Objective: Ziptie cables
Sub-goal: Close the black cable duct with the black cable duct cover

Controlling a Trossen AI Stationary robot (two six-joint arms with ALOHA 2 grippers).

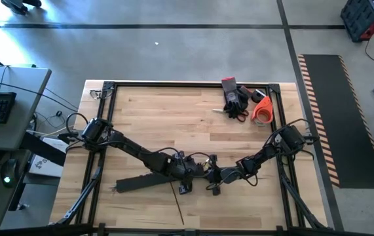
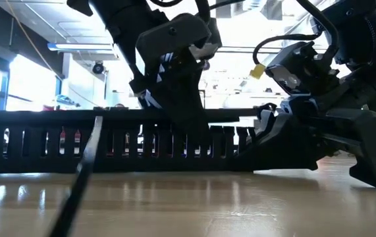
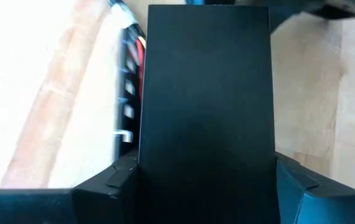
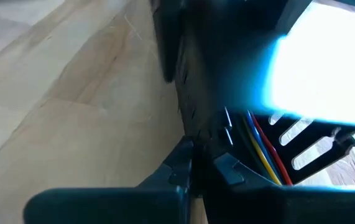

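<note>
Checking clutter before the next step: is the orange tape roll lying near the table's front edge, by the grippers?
No, the orange tape roll lies at the table's far right corner.

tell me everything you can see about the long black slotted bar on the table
The slotted black bar is a long, rigid, matte black channel that looks like plastic, its side walls cut into comb-like upright slots. It lies flat near the front of the wooden table. Red, yellow and blue wires run inside it. The left pincer straddles its flat top, fingers against both sides; the right pincer is shut at its end.
</note>
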